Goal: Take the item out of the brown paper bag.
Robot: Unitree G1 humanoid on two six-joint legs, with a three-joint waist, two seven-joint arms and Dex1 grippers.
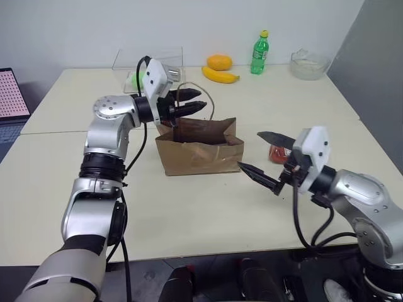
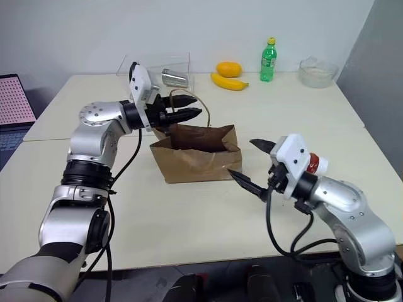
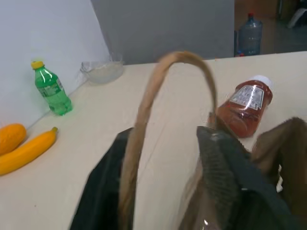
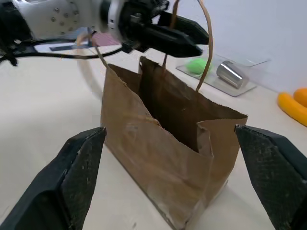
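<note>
reaching level, right end effector (image 1: 264, 157) spread wide

No text or label can be read.

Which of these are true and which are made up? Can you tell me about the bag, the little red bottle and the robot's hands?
1. The red bottle lies on the table, outside the brown paper bag. True.
2. The right gripper holds the red bottle. False: its jaws are wide open and empty.
3. The bag stands upright with its top open. True.
4. The banana is inside the bag. False: it lies on the table near the green bottle.
5. The left gripper is at the bag's handles. True.
</note>
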